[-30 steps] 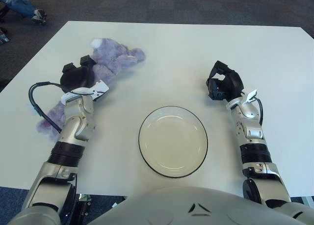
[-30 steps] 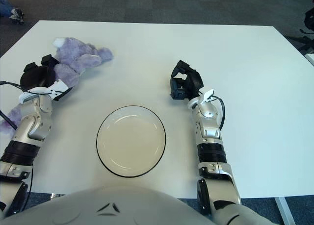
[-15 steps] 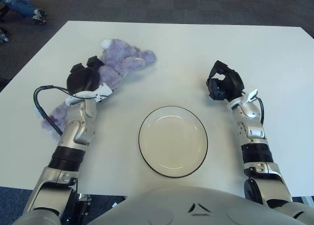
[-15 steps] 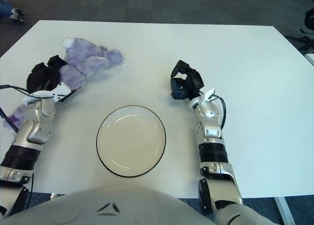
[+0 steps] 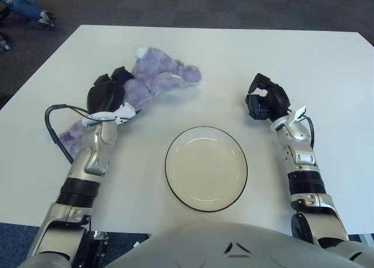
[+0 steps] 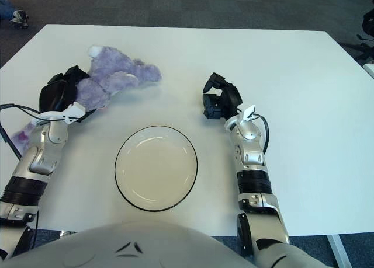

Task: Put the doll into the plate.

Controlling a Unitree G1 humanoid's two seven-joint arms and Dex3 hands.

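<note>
A purple plush doll lies on the white table at the left, its head toward the right and its legs trailing behind my left arm. My left hand is shut on the doll's middle. A clear round plate with a dark rim sits at the front centre, to the right of and nearer than the doll. My right hand rests curled and empty to the upper right of the plate.
The table's far edge borders dark carpet. A person's legs in jeans show at the top left corner, off the table.
My left hand has dragged the doll to the right, toward the table's middle. The right hand has not moved.
</note>
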